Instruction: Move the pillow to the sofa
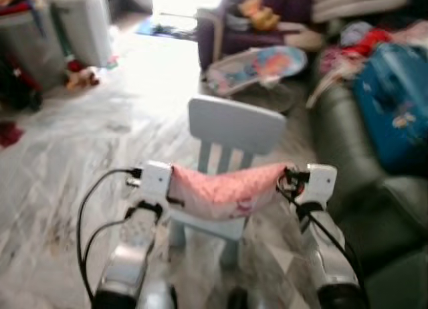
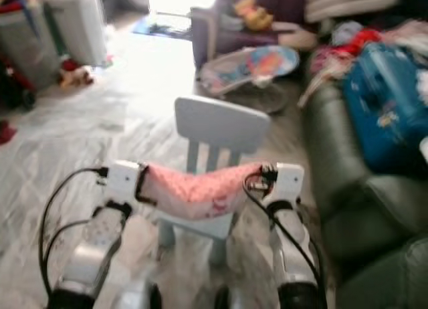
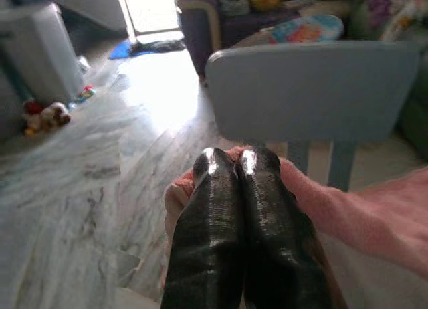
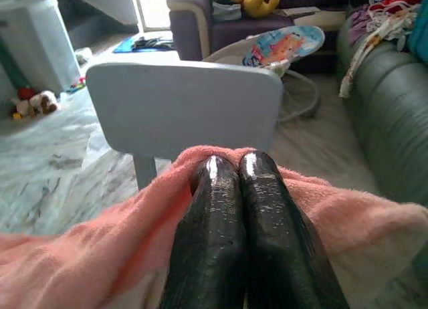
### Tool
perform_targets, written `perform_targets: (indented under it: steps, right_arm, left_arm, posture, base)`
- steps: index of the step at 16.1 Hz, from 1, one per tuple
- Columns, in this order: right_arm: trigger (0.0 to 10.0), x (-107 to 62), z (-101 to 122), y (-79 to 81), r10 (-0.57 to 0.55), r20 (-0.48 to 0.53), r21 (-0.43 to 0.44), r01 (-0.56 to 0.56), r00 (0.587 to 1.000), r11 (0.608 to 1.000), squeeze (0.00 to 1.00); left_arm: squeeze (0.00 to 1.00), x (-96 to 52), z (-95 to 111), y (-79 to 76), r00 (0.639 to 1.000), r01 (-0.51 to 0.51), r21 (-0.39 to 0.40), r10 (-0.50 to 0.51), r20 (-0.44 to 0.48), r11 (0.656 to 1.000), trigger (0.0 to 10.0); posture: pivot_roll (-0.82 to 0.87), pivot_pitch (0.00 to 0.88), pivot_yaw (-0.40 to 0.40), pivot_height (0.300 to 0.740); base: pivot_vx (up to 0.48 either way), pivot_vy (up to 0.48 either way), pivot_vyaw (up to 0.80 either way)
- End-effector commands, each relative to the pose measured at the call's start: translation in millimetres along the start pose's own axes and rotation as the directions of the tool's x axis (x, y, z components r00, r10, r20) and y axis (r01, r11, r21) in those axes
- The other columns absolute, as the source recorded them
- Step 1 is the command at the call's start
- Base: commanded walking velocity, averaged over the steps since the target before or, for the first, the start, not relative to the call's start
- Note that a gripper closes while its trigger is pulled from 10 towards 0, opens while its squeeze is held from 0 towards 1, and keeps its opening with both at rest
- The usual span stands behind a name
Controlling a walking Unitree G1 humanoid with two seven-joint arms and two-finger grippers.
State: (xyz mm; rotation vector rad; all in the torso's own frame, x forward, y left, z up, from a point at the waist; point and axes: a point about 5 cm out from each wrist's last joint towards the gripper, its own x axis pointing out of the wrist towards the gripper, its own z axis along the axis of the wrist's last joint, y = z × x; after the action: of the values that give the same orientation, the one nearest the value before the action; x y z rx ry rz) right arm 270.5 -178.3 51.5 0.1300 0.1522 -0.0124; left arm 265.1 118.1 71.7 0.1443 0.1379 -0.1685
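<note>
Messy room, marble floor (image 1: 60,188) | pink pillow (image 1: 224,187) held up over small blue chair (image 1: 234,132) | left claw (image 3: 235,163) and right claw (image 4: 232,167) each pinch one end | green sofa (image 1: 348,162) near on right | pillow lifted, not yet on sofa

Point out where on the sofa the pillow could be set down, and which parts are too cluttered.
The pink pillow hangs between the left gripper and right gripper over the small chair. The green sofa has a bare near cushion below the blue bag; beyond the bag it is crowded with clothes.
</note>
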Motion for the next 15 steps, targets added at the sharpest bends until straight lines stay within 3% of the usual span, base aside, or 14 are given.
perform_targets:
  steps: [1, 6, 10, 15]
  right_arm:
    - [10.0, 3.0, 6.3, 0.0, -0.006, 0.025, -0.005, 0.006, 1.0, 1.0, 0.0]
    - [10.0, 2.7, 4.7, -2.2, -0.027, 0.02, -0.015, 0.027, 0.999, 1.0, 0.0]
    - [10.0, 5.2, 3.3, -1.0, -0.039, 0.005, -0.015, 0.039, 0.999, 0.999, 0.0]
    - [10.0, 3.7, 1.4, -1.2, -0.043, 0.004, -0.016, 0.044, 0.999, 0.999, 0.0]
  left_arm:
    - [0.0, -1.0, -0.4, -3.6, 1.0, 0.014, -0.019, -0.014, -0.005, 1.0, 10.0]
    - [0.0, 0.2, -1.2, -5.2, 1.0, 0.025, -0.025, -0.025, -0.011, 0.999, 10.0]
    - [0.0, 0.7, 0.5, -3.9, 1.0, 0.017, -0.049, -0.017, -0.004, 0.999, 10.0]
    - [0.0, 1.2, 1.3, -3.2, 1.0, 0.023, -0.075, -0.024, -0.005, 0.997, 10.0]
  posture:
    - [0.03, 0.0, -0.016, 0.74]
    - [0.03, 0.0, -0.013, 0.74]
    - [0.03, 0.0, -0.016, 0.74]
    - [0.03, 0.0, -0.01, 0.74]
  base:
    - [-0.292, 0.0, 0.0]
    - [-0.295, 0.0, 0.0]
    - [0.0, 0.0, 0.0]
    - [0.0, 0.0, -0.8]
